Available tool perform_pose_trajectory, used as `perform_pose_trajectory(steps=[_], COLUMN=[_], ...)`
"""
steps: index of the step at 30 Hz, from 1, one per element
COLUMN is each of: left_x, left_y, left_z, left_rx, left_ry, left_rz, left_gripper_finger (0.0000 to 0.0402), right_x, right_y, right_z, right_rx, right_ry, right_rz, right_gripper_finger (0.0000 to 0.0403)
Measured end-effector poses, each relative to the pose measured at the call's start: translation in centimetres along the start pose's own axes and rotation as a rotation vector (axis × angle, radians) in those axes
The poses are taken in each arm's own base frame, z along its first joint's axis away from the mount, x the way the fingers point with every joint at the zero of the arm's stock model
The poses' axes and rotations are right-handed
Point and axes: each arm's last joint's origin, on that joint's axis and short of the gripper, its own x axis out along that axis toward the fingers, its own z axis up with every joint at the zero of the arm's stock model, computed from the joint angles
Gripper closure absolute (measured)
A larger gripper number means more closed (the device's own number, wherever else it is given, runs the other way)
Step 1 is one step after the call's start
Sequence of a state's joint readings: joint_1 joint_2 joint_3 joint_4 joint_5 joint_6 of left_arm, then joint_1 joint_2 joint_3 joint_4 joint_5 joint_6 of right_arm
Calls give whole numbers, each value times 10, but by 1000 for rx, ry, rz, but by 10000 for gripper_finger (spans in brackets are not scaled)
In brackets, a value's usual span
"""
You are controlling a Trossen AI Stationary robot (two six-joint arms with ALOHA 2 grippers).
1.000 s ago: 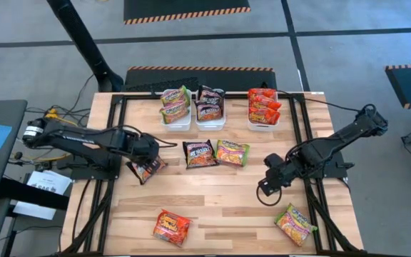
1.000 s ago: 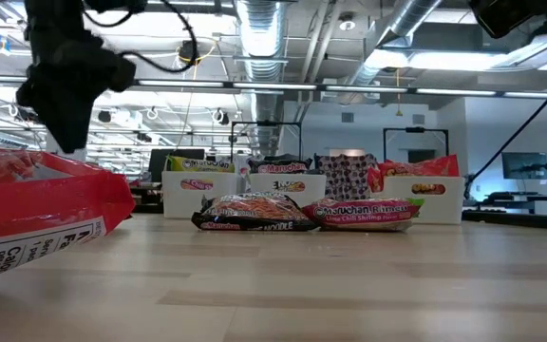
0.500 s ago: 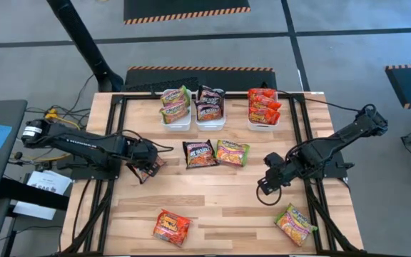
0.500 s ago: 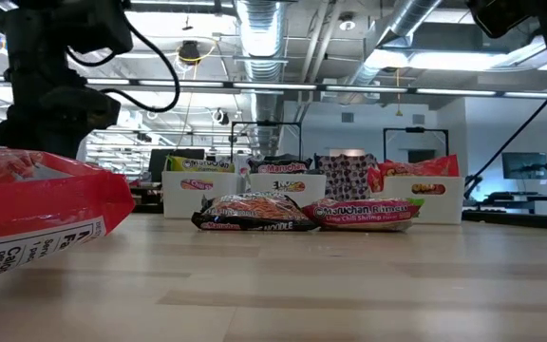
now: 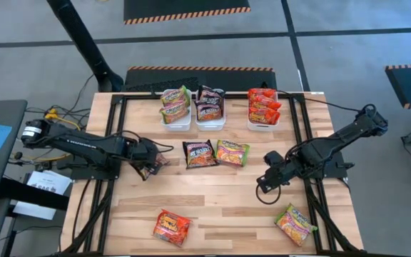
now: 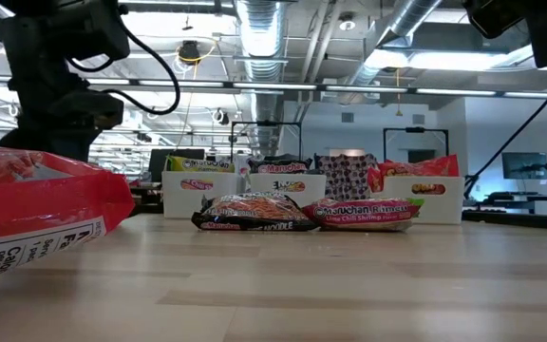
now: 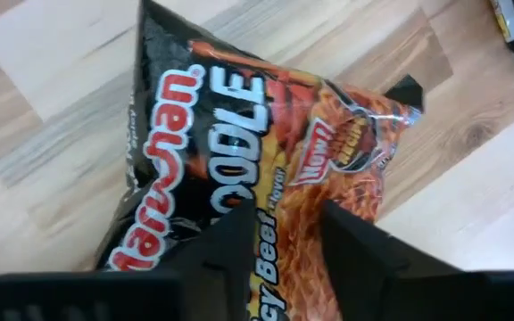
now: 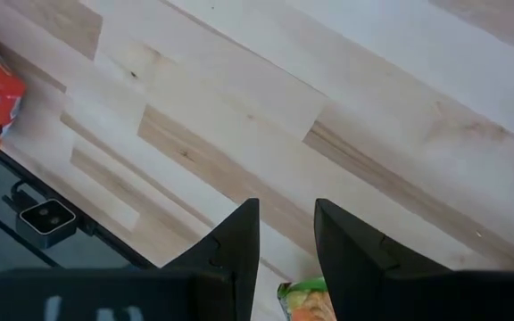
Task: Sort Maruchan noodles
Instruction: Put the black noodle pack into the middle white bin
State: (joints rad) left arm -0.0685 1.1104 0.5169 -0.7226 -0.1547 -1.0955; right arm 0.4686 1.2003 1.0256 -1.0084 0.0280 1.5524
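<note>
Both end effectors part-open: left (image 7: 279, 234) straddles black noodle packet (image 7: 239, 152), right (image 8: 286, 234) empty.

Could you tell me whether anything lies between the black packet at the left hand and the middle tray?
Something does. The black packet is at the left hand, and another black packet lies between there and the middle tray.
</note>
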Motion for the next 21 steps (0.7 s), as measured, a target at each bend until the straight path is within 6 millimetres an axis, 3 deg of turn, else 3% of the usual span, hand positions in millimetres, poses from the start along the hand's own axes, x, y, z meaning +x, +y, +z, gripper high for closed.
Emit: perform_pose_trajectory(steps=[6, 14, 21], left_x=[1, -1, -19], left_y=[-5, -17, -27], left_z=[2, 5, 14], left_rx=[54, 103, 138], left_ry=[-17, -9, -71], left_rz=[-55, -235, -329], left_gripper_finger=[392, 401, 401], right_x=[0, 0, 0], right_y=[0, 0, -1], right_z=[1, 5, 12], right_rx=[11, 33, 32], right_ry=[-32, -66, -80], right_rz=[0, -1, -5], right_gripper_finger=[269, 269, 269])
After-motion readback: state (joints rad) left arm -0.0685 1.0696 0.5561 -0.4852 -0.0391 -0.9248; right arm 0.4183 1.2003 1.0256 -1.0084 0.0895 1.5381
